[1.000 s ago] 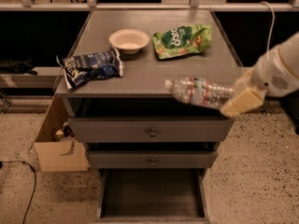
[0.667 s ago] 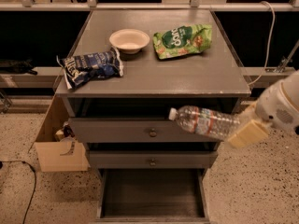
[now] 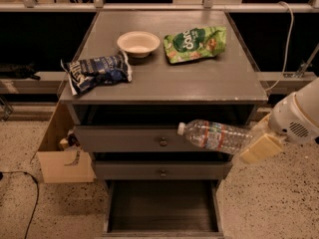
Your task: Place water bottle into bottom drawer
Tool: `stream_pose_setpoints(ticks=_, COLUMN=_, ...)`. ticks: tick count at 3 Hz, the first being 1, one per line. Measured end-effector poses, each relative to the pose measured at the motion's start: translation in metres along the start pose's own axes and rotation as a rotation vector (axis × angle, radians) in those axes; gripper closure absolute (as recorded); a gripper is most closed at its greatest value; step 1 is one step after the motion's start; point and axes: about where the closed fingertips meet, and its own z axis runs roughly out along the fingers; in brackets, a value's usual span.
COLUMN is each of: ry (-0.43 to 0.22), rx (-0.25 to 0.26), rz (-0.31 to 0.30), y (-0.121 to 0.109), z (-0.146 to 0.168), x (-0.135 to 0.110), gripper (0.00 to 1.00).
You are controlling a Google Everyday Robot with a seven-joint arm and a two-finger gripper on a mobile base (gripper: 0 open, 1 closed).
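Water bottle (image 3: 217,136) is in the air in front of the drawer fronts, right of centre, lying almost level with its white cap pointing left and a little higher than its base. It is not in the bottom drawer.

At the far left, a black cable (image 3: 30,193) runs over the speckled floor. Beside it an open cardboard box (image 3: 62,158) stands against the left side of the table (image 3: 199,83). On the grey top, near the left edge, lies a blue chip bag (image 3: 97,71). A pale empty bowl (image 3: 138,43) sits further back, just right of the bag. A green chip bag (image 3: 195,43) lies beside the bowl on its right.

Below the top are the top drawer (image 3: 124,139) and the middle drawer (image 3: 129,171), both closed, each with a round knob at its centre. The bottom drawer (image 3: 162,205) is pulled out, its dark floor bare.

In this view the bottle crosses the right part of the top drawer's front, above and to the right of the open tray. The gripper (image 3: 253,139) is at the bottle's base, just off the table's front right corner. Its jaws are clamped on the bottle's base end, and one beige pad (image 3: 262,147) shows below the bottle. The white arm (image 3: 299,116) comes in from the right edge. Behind it, a white cable (image 3: 288,39) hangs down past the table's right side.
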Motion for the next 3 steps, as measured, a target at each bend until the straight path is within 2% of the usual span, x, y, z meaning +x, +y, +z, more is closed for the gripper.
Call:
stream_pose_setpoints(ticks=1, ry=0.008, rx=-0.022, rz=0.016, y=0.005, z=0.015, x=0.010, gripper=1.00)
stream_pose_setpoints(ticks=3, ry=0.042, rx=-0.097, rz=0.111, y=0.036, z=0.078, x=0.059, gripper=1.00)
